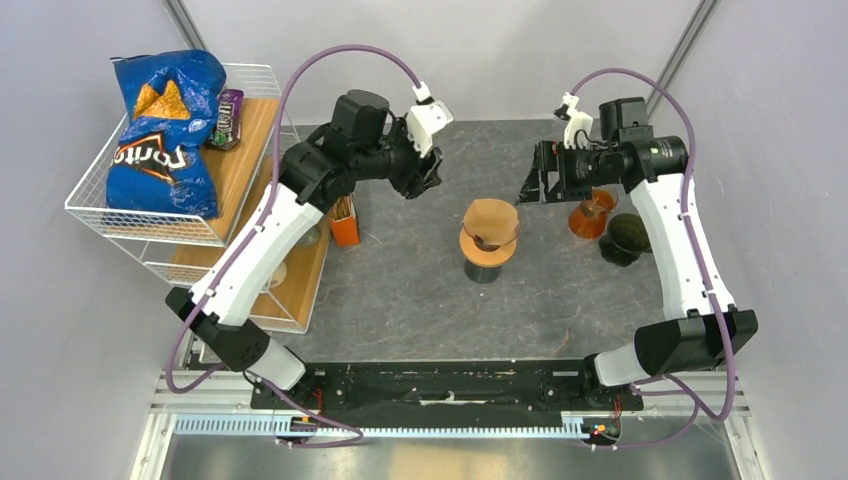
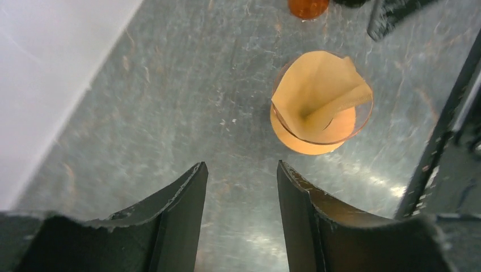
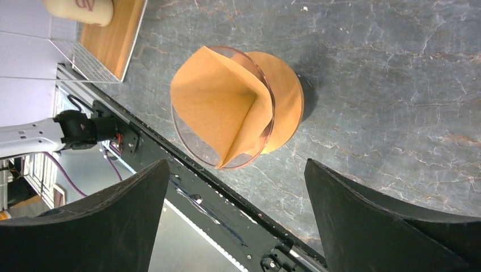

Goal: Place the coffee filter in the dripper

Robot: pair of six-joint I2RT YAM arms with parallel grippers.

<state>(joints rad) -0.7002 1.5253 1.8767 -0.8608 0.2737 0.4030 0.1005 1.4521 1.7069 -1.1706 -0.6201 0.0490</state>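
The tan paper coffee filter [image 1: 489,218] sits folded inside the clear dripper [image 1: 488,252], which stands on an orange base in the middle of the table. In the left wrist view the filter [image 2: 315,90] fills the dripper [image 2: 302,145], one flap leaning across the cone. My left gripper [image 1: 427,181] hovers to the upper left of it, apart from it, open and empty [image 2: 241,165]. My right gripper [image 1: 531,186] hangs to the upper right, wide open and empty [image 3: 236,162], looking down on the filter [image 3: 215,105] and dripper [image 3: 287,105].
An amber glass vessel [image 1: 590,215] and a dark green object [image 1: 625,238] stand under the right arm. A small orange box [image 1: 345,222] sits by the wooden shelf [image 1: 300,270]. A wire basket [image 1: 95,190] at the left holds a Doritos bag [image 1: 165,130].
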